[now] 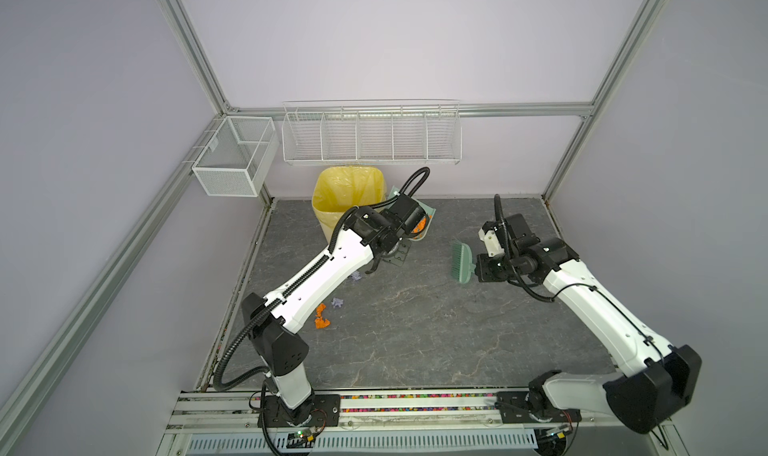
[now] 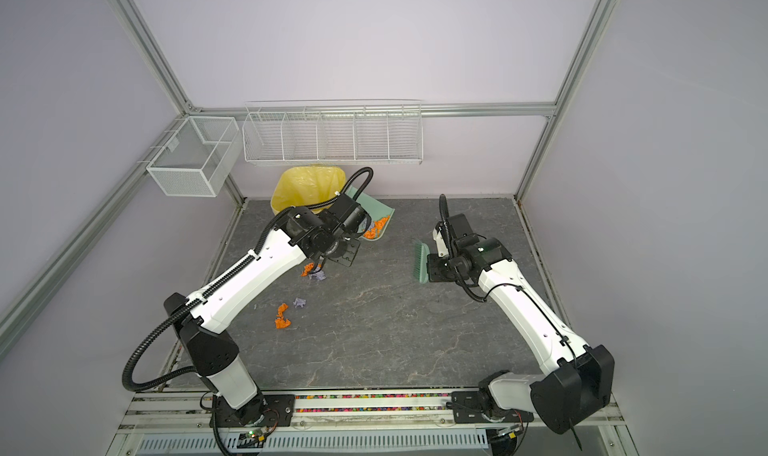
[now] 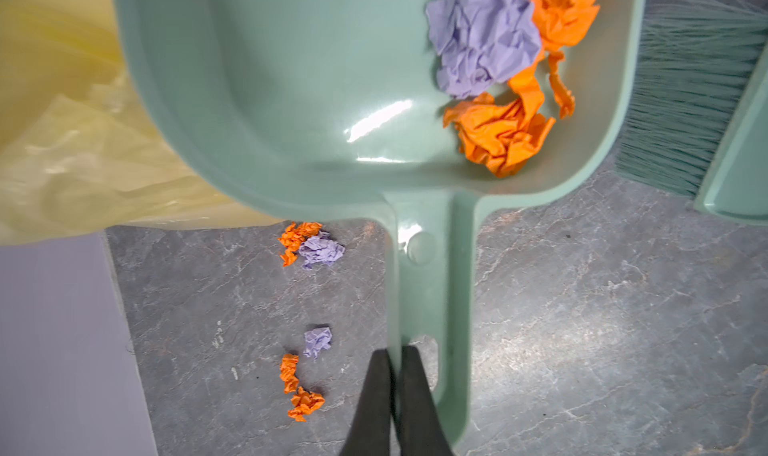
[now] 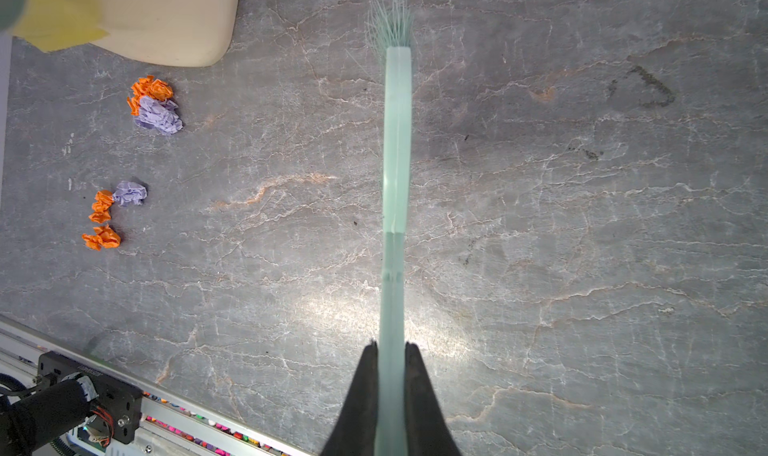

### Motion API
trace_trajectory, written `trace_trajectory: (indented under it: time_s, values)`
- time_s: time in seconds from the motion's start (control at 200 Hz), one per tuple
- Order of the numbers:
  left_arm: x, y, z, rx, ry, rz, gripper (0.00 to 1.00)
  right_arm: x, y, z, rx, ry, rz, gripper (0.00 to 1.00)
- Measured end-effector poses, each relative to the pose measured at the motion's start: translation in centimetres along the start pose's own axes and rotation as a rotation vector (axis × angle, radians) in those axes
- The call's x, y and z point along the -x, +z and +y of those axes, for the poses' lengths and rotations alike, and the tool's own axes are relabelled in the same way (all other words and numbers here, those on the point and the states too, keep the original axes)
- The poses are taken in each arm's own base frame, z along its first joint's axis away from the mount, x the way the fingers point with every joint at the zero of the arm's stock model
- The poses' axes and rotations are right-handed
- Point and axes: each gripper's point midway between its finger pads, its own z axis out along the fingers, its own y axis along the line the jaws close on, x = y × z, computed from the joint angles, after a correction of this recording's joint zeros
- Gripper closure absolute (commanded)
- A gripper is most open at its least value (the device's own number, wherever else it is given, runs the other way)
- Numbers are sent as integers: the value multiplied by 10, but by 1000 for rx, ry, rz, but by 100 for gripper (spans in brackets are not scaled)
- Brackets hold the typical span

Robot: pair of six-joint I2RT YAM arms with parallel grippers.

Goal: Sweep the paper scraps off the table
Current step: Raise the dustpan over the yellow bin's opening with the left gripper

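The dark grey table [image 4: 582, 225] has some orange and purple paper scraps [image 4: 156, 105] lying near the yellow bin [image 1: 332, 184]. The left gripper [image 3: 395, 360] is pinched tight on the handle of the green dustpan [image 3: 291, 80], which holds a few wads and hangs by the bin, so I think tipping comes next. The right gripper [image 4: 390, 350] squeezes the green brush [image 4: 397, 142], which must then push the rest in.

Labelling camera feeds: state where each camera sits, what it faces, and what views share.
Both top views: overhead above the arm bases, looking down on the table, left arm, right arm, yellow-lined bin.
Left wrist: behind the left gripper, shut on the dustpan handle.
Right wrist: behind the right gripper, shut on the brush.
Shared: all show loose paper scraps.
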Motion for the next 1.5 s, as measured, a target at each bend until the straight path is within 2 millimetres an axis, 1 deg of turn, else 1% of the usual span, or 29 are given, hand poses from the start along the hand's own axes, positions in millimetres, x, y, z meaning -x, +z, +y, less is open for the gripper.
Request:
trace_trajectory:
  time_s: [0.115, 0.28, 0.48, 0.84, 0.99, 1.245, 1.36, 1.5]
  values:
    - [3, -12, 19, 29, -15, -22, 100, 1, 0, 0, 2, 0, -3, 93]
    - [8, -31, 36, 56, -15, -51, 100, -1, 1, 0, 3, 0, 1, 93]
    - [15, -42, 58, 86, -34, -69, 100, -3, 4, -1, 1, 1, 9, 93]
    - [12, -43, 96, 136, -78, -45, 100, -5, 3, 0, 9, 1, 10, 93]
    - [11, -42, 111, 156, -90, -39, 100, -8, 0, -1, 10, 0, 2, 93]
    - [13, -47, 140, 235, -107, -47, 100, -7, -1, 0, 12, 0, 0, 93]
    - [12, -48, 150, 269, -111, -45, 100, -9, 0, -1, 11, 0, 2, 93]
    - [14, -50, 156, 297, -103, -48, 100, -13, 3, -3, 6, 1, 14, 93]
